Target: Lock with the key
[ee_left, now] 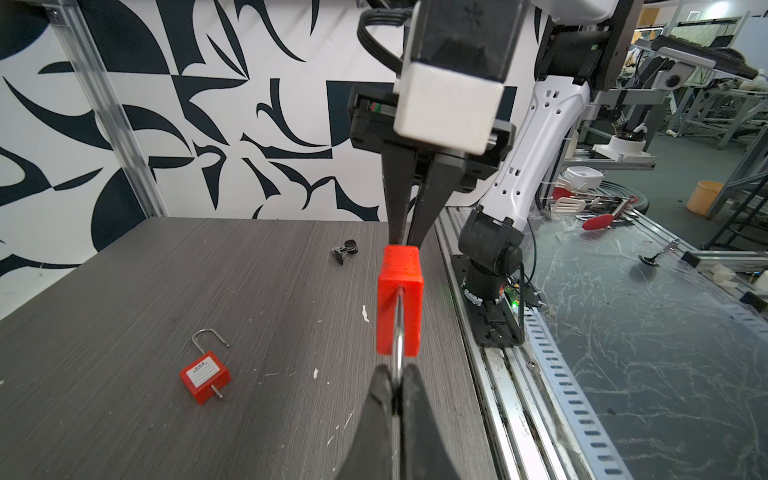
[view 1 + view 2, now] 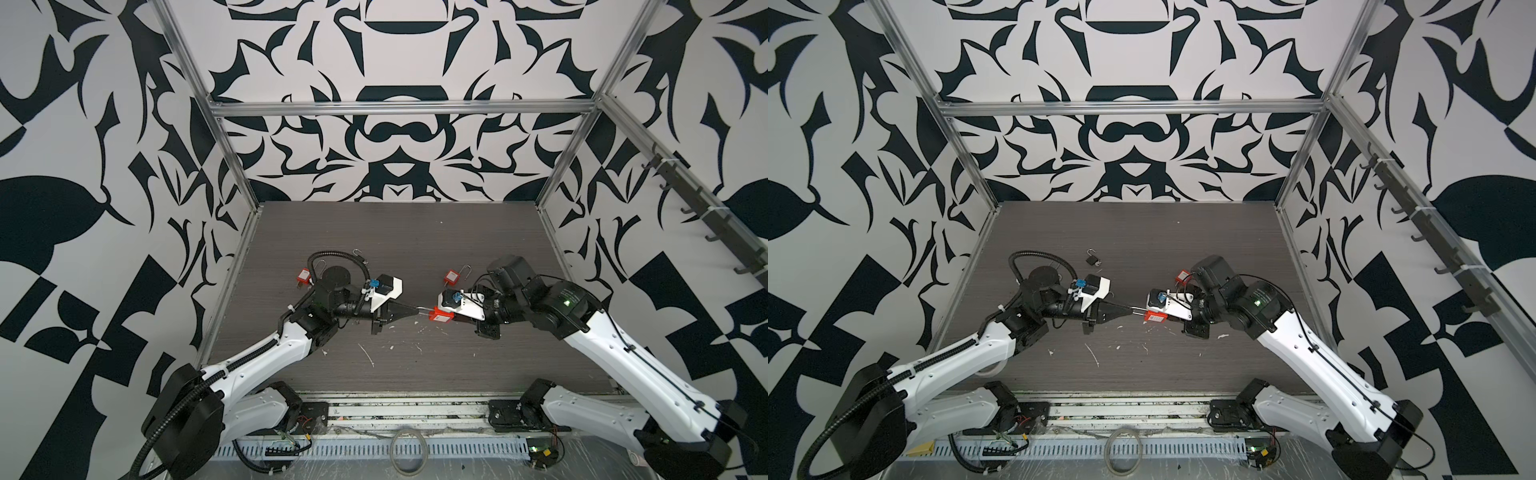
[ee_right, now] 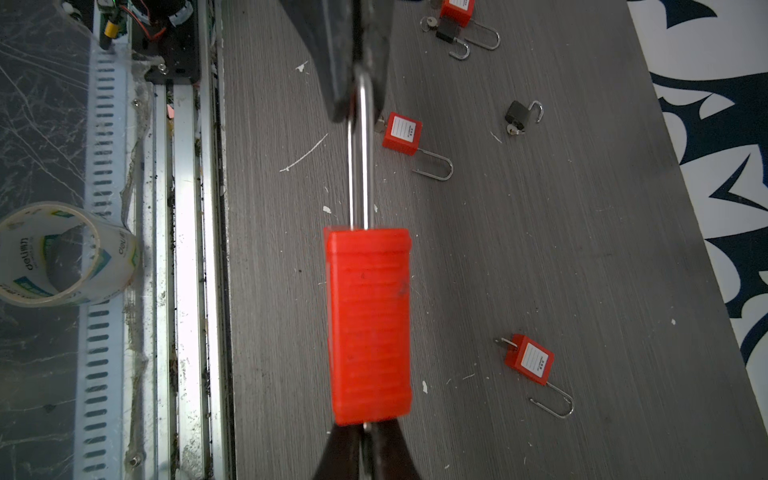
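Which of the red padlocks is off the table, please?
The airborne padlock: left gripper pinches its shackle, right gripper its key; others lie on the table.

White arm shells (image 2: pixel 270 359), black joints (image 2: pixel 334 286), corrugated black cable (image 2: pixel 332 252), green light (image 2: pixel 566 302).

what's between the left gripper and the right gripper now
The red padlock alone: the left gripper pinches its steel shackle, the right gripper is closed at the body's other end, apparently on the key. Clearest in the right wrist view.
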`<state>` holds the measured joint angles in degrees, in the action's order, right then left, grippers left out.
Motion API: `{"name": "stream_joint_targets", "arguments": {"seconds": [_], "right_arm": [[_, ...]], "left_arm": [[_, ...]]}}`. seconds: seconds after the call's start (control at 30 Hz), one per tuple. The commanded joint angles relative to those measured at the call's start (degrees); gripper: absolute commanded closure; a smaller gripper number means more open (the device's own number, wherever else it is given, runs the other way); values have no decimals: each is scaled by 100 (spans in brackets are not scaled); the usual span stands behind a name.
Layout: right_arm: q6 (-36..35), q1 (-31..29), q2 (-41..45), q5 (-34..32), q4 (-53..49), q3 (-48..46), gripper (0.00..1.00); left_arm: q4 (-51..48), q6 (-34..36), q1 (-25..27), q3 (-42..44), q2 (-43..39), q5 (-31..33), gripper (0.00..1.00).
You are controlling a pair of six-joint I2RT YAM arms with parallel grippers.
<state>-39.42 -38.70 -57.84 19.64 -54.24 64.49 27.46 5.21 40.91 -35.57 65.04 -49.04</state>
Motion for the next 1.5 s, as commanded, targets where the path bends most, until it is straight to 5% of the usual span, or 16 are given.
{"name": "stream_joint_targets", "arguments": {"seconds": [0.0, 0.23, 0.53, 0.8, 1.17, 1.47], "right_arm": [[16, -33, 104, -109, 201, -29, 83], [-232, -33, -68, -123, -873, 556, 67], [-180, -33, -553, 91, -1422, 916, 67], [-272, -33, -658, 258, -1174, 760, 72], [-435, -33, -613, 464, -1089, 493, 99], [-544, 165, -457, 678, -1414, 61, 100]], "left_arm": [[337, -205, 21, -112, 28, -85, 100], [-368, 286, 23, -267, -82, -211, 100], [-488, 384, 23, -292, -121, -282, 100], [-557, 388, 30, -368, -29, -378, 100], [-974, 671, 23, -508, -58, -342, 100], [-1800, 1344, -255, -781, -174, -436, 100]]}}
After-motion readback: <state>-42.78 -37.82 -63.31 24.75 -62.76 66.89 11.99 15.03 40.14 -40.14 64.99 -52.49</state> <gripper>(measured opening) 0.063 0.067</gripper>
